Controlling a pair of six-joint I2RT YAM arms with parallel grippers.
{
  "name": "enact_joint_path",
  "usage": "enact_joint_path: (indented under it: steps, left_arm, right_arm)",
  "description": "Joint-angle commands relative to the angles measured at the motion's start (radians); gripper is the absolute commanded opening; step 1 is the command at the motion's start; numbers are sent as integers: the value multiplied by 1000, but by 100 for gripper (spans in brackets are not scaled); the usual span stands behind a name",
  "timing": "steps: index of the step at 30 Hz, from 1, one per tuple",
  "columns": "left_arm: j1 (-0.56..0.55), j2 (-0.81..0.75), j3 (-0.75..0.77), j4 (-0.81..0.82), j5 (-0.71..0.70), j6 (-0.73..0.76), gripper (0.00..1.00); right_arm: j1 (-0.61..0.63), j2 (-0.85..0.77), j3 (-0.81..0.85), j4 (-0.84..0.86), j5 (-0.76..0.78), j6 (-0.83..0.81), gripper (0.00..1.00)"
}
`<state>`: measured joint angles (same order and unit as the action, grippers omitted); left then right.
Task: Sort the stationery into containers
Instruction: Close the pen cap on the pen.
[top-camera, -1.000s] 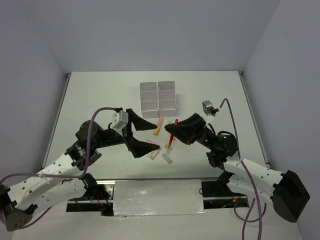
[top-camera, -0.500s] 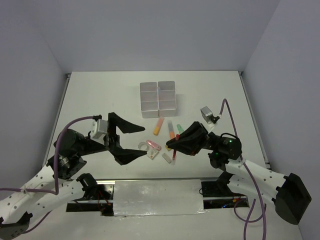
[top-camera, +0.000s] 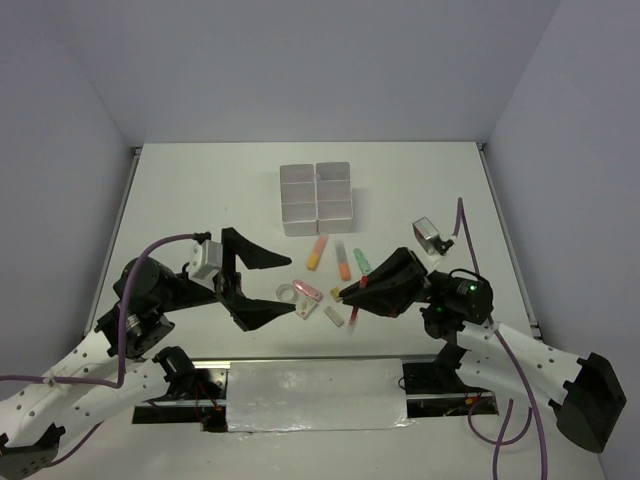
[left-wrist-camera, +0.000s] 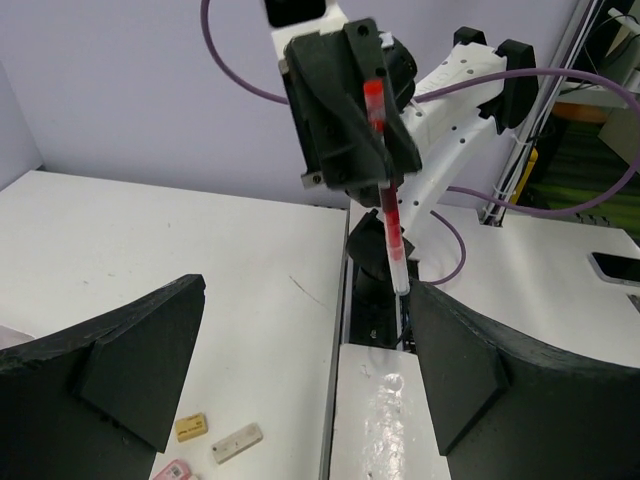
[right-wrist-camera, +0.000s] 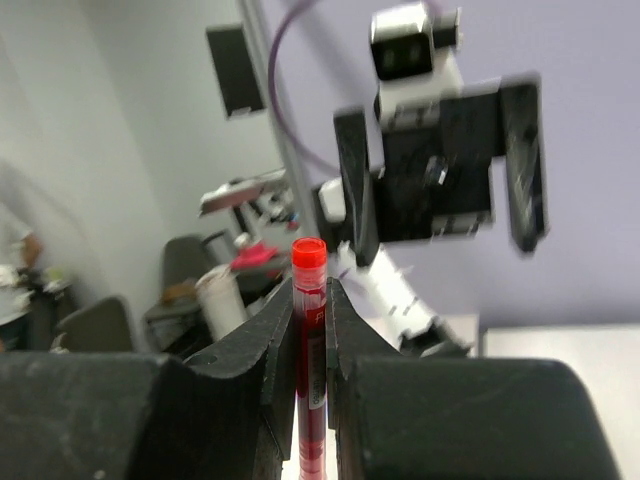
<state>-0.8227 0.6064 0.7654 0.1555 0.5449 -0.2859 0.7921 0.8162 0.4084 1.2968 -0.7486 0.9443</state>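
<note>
Right now the right gripper (top-camera: 347, 293) is closed on a red pen (top-camera: 352, 320), pinching its barrel a little below the capped end. From the right wrist camera the pen stands upright between the two black fingers (right-wrist-camera: 270, 350), and its red cap pokes up above them. From the left wrist camera the same pen hangs slightly tilted, cap up and pale tip down, with its lower end off the table (left-wrist-camera: 150, 250).

The left gripper (top-camera: 300, 285) is spread wide and holds nothing. Its two fingers frame the left wrist camera's view of the right arm, so the two grippers face each other across the loose items near the front edge of the table.

The white block of six boxes (top-camera: 316, 190) sits farther back, near the middle of the table and well apart from the pen. Between the boxes and the grippers, a peach highlighter (top-camera: 317, 252), an orange highlighter (top-camera: 343, 263) and a green highlighter (top-camera: 361, 262) lie side by side. Between the left gripper's fingers, as seen from above, lie a clear tape ring (top-camera: 288, 293) and a pink cutter (top-camera: 308, 292) just beside it. A white eraser (top-camera: 334, 318) lies just beside the pen's lower end in the overhead view. What is inside the boxes cannot be made out.
</note>
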Motion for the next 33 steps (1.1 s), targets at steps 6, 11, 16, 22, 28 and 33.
enact_joint_path:
  steps: [6, 11, 16, 22, 28, 33]
  left_arm:
    - [-3, -13, -5, 0, -13, 27, 95]
    - [-3, -17, -2, -22, -37, 24, 95]
    - [-3, -19, -8, -28, -43, 17, 95]
    - [-3, -1, -12, 2, -33, 19, 96]
    - [-3, 67, -40, 176, -74, -93, 99]
    - [-4, 186, -2, 305, -89, -260, 99]
  right_arm:
    - [7, -147, 167, -549, 476, -78, 0]
    - [7, -227, 231, -963, 967, 158, 0]
    - [6, -276, 248, -1136, 1123, 341, 0]
    - [6, -247, 296, -1304, 1147, 594, 0]
    - [4, -218, 224, -1020, 1012, 344, 0]
    - [6, -109, 224, -650, 695, 24, 0]
